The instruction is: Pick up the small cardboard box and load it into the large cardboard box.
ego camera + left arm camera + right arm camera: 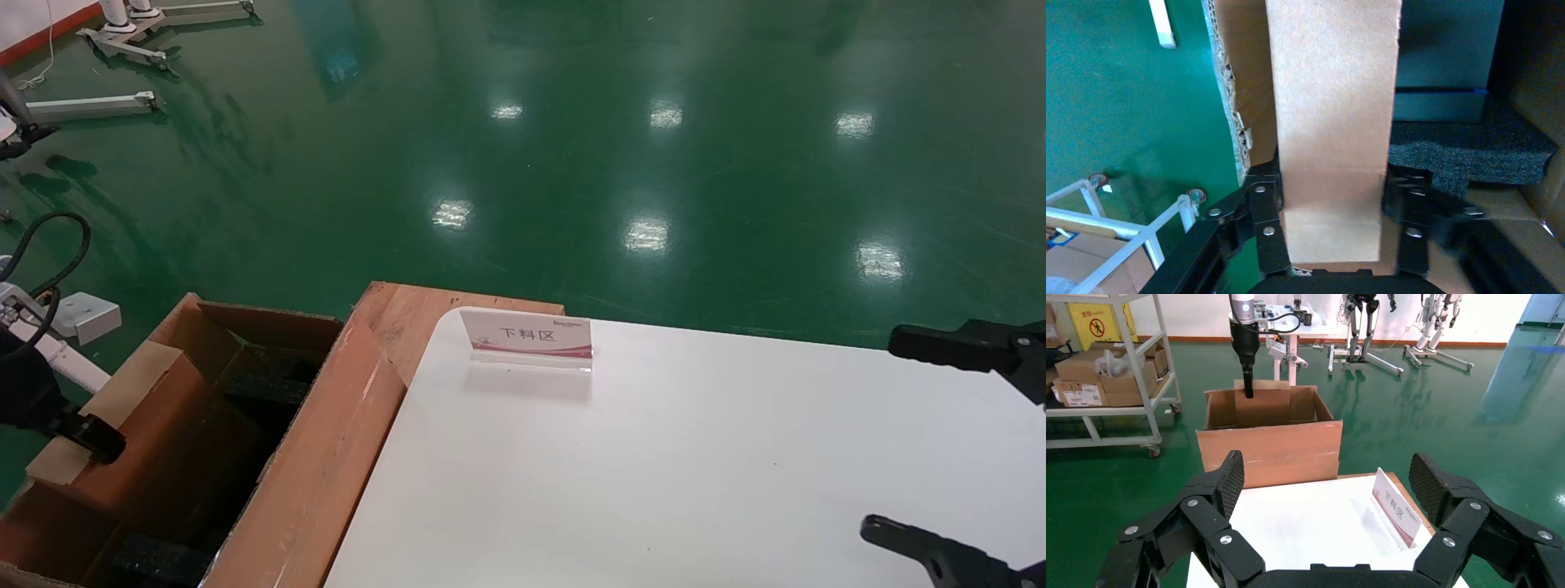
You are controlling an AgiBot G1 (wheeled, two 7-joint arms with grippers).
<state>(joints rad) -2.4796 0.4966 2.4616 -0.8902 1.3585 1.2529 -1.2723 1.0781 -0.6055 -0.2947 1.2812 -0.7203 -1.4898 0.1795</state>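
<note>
Brown and plain, the small cardboard box (1332,122) sits clamped between the fingers of the left gripper (1333,202), partway down inside the large cardboard box (319,457), whose interior shows black foam blocks (1468,153). Over the white table (695,474), the right gripper (1327,490) hangs spread wide, holding nothing.

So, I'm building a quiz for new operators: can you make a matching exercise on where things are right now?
Things:
1. small cardboard box
2. sign stand
3. right gripper
4. large cardboard box

Places or states:
a. open over the white table
b. on the floor beside the table
c. clamped in the left gripper
d. on the table's far edge

Pairs: 1-c, 2-d, 3-a, 4-b
</note>
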